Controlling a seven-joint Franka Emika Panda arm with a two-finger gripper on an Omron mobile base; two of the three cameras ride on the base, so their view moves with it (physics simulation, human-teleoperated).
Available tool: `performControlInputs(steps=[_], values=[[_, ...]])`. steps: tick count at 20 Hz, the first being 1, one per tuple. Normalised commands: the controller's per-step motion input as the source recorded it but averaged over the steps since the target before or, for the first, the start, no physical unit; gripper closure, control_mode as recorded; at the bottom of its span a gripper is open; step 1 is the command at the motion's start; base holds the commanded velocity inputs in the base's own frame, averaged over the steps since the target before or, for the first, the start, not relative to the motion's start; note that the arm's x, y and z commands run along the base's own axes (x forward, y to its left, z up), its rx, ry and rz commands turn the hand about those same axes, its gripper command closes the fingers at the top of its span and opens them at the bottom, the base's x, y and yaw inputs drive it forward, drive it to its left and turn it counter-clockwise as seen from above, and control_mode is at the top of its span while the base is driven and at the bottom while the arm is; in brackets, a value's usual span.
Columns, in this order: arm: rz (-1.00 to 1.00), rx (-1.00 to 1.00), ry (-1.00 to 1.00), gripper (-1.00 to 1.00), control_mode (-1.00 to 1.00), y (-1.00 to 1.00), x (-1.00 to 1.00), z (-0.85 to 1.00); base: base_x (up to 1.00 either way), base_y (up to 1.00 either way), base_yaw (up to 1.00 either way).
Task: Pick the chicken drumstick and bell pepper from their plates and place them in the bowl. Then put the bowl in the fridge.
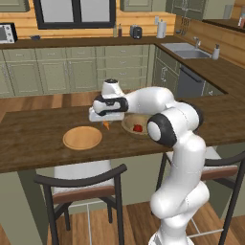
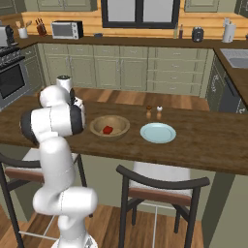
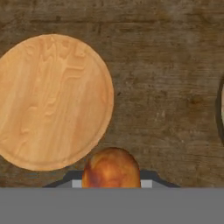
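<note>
Above the counter (image 1: 38, 139), the claw (image 1: 106, 123) grips the chicken drumstick (image 3: 111, 168).

A home kitchen — sage-green cabinets (image 2: 121, 68), a microwave (image 2: 67, 29), a sink (image 1: 185, 50) — wooden counters throughout.

The wooden plate (image 3: 50, 100) shows pale, smooth grain with a matt finish. The counter (image 3: 166, 87) is dark, rough-grained wood. The chicken drumstick (image 3: 111, 168) appears glossy golden-orange.
</note>
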Motion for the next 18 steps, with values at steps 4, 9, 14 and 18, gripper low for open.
performControlInputs(steps=[4,9,14,18], values=[[0.00,0.00,0.00,1.00,-1.00,-1.00,-0.13,0.19,0.00,0.00,0.00],[-0.02,0.00,0.06,1.00,-1.00,-1.00,0.13,0.30,0.00,0.00,0.00],[-0.07,0.00,0.13,1.00,-1.00,-1.00,0.27,0.18,0.00,0.00,0.00],[-0.07,0.00,0.09,1.00,-1.00,-0.99,0.55,-0.01,0.00,0.00,0.00]])
